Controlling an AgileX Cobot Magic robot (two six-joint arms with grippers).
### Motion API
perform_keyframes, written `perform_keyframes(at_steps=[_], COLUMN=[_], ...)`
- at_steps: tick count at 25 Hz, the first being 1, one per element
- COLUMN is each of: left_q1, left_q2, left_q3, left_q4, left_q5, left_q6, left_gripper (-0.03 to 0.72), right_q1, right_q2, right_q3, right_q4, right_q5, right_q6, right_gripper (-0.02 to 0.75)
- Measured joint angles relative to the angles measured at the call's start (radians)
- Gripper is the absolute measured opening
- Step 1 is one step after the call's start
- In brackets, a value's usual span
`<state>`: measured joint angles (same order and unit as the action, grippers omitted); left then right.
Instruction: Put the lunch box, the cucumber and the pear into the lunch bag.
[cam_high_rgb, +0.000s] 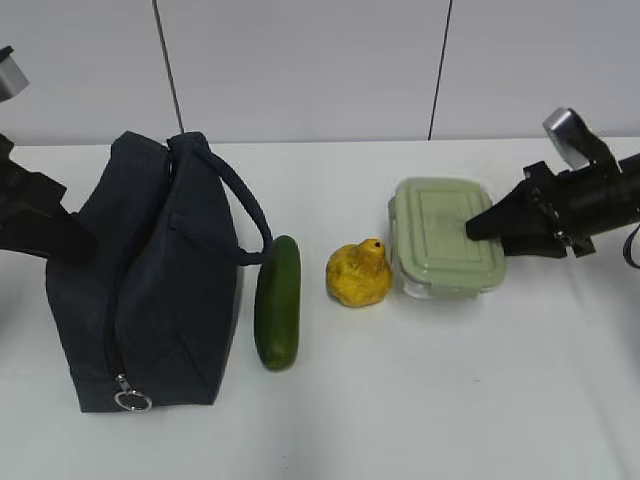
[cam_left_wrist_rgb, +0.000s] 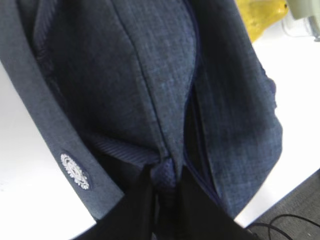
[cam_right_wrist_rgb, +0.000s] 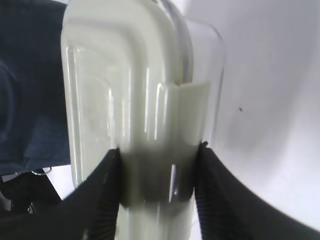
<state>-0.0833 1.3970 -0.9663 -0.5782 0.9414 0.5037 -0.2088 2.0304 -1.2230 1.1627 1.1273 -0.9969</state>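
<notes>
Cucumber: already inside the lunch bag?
No, the cucumber lies on the table beside the lunch bag, left of the pear.

I see the lunch bag (cam_high_rgb: 150, 280) standing at the table's (cam_high_rgb: 400, 400) left; right of it are the cucumber (cam_high_rgb: 277, 302), then the pear (cam_high_rgb: 359, 274), then the lunch box (cam_high_rgb: 440, 240).

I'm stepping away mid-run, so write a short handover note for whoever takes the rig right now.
Left hand: shut on a fold of the lunch bag.
Right hand: fingers on either side of the lunch box lid clip; the box is held up off the table.
Cucumber and pear lie on the table between bag and box.
Done: nothing is packed.
Left: the bag looks unzipped, its ring pull at the near end; open it wider, then load all three.
</notes>
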Motion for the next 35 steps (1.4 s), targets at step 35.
perform_keyframes(at_steps=[35], left_q1=[0.002], left_q2=[-0.085], left_q3=[-0.057], left_q4=[0.09], left_q5=[-0.046], left_q6=[-0.054], left_gripper=[0.018], right_q1=[0.513], right_q2=[-0.127], right_q3=[-0.281], right_q4=[0.203], right_q5=[0.043], right_q6=[0.207], right_gripper=[0.308])
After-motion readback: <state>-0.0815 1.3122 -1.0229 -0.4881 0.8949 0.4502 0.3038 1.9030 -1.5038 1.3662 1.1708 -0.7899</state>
